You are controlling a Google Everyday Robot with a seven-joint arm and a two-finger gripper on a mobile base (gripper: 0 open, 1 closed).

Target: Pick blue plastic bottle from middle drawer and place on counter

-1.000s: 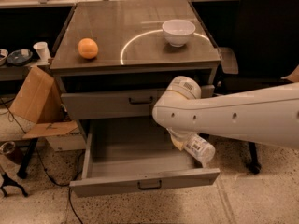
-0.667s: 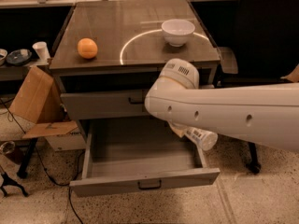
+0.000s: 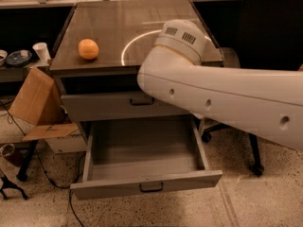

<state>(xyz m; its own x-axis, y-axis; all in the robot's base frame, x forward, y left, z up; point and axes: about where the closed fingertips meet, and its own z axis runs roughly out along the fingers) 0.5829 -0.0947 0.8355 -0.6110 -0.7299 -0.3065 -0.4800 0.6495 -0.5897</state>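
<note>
The middle drawer [image 3: 142, 150] stands pulled open low in the camera view, and its grey inside is bare. The counter [image 3: 118, 27] above it is glossy grey-brown with a white arc [image 3: 125, 51]. My big white arm [image 3: 213, 98] reaches in from the right across the counter's front right corner. My gripper is hidden behind the arm, somewhere near that corner. The blue plastic bottle is hidden too.
An orange [image 3: 88, 48] lies on the counter's left side. The upper drawer [image 3: 109, 105] is closed. A cardboard box [image 3: 33, 98] leans at the left, with a paper cup [image 3: 41, 51] on a low shelf. A black chair [image 3: 270, 27] stands at the right.
My arm has risen from the drawer's right side towards the counter. It now covers the white bowl. The bottle, held in my gripper earlier, no longer shows.
</note>
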